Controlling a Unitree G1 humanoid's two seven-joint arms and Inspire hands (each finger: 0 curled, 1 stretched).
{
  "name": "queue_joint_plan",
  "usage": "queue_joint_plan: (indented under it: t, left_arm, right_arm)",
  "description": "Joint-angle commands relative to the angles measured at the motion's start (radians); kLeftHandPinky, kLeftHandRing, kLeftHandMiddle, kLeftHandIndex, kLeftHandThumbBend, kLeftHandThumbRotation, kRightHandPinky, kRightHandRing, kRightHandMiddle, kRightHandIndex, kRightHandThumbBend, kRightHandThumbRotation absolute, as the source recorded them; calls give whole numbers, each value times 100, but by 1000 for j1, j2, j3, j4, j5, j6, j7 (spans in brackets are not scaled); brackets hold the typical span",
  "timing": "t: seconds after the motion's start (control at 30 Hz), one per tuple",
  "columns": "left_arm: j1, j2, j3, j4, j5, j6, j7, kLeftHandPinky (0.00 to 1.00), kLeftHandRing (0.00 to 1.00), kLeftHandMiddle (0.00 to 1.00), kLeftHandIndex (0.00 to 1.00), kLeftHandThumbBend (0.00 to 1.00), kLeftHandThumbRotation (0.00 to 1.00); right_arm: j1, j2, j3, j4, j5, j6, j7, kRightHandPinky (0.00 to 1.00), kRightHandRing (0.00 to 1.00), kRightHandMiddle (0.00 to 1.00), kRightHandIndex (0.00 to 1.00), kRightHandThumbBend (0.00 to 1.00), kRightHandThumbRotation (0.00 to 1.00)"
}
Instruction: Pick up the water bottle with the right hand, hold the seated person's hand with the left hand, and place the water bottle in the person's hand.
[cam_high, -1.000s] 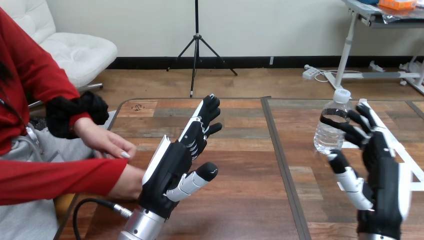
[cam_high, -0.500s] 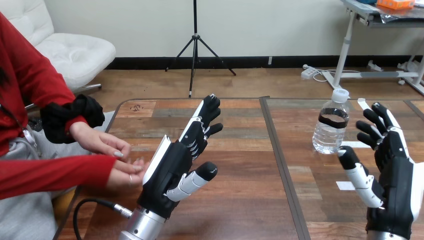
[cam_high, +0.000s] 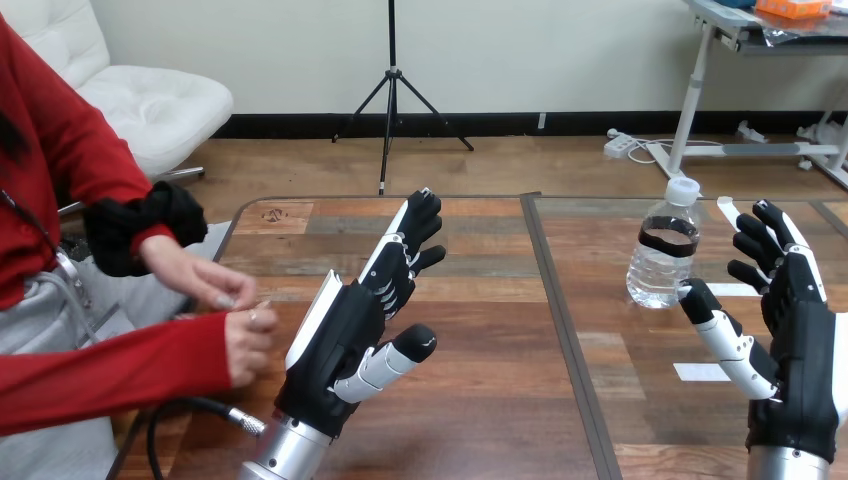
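Observation:
A clear water bottle (cam_high: 664, 247) with a white cap and a dark label band stands upright on the right half of the table. My right hand (cam_high: 790, 330) is open just right of it, thumb reaching toward the bottle's base, not touching it. My left hand (cam_high: 350, 330) is open over the table's left half, fingers stretched forward and thumb out to the right. The person's two hands (cam_high: 225, 300) meet at the table's left edge, one touching the other, a short gap left of my left hand.
The wooden table (cam_high: 480, 300) has a dark seam down its middle. A white paper slip (cam_high: 700, 372) lies near my right hand, another beside the bottle. A black cable (cam_high: 190, 410) runs by my left forearm at the table's left edge.
My right hand has moved right and away from the bottle, which it partly covered before. The person's lower hand came out from behind my left hand toward their other hand.

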Motion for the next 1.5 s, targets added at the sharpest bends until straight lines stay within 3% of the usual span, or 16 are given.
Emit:
queue_joint_plan:
  t: [0.0, 0.43, 0.73, 1.47]
  left_arm:
    - [-61, -5, 0, -3, -2, -9, -3, 92, 98, 100, 100, 100, 83]
    - [-55, -8, 0, -12, -5, -8, -1, 91, 98, 100, 100, 100, 83]
    - [-50, -12, 1, -17, -13, -11, -6, 91, 98, 100, 100, 100, 83]
    - [-42, -15, 1, -17, -9, -12, -6, 91, 97, 100, 100, 100, 83]
  right_arm:
    - [-135, -69, -11, 56, -33, 34, -25, 77, 85, 85, 88, 100, 64]
    - [-193, -124, 6, 107, -99, 93, -81, 76, 85, 85, 89, 100, 68]
    - [-230, -159, 20, 127, -115, 142, -86, 77, 86, 87, 91, 100, 71]
    - [-337, -252, 40, 138, -116, 233, -31, 87, 91, 90, 93, 100, 68]
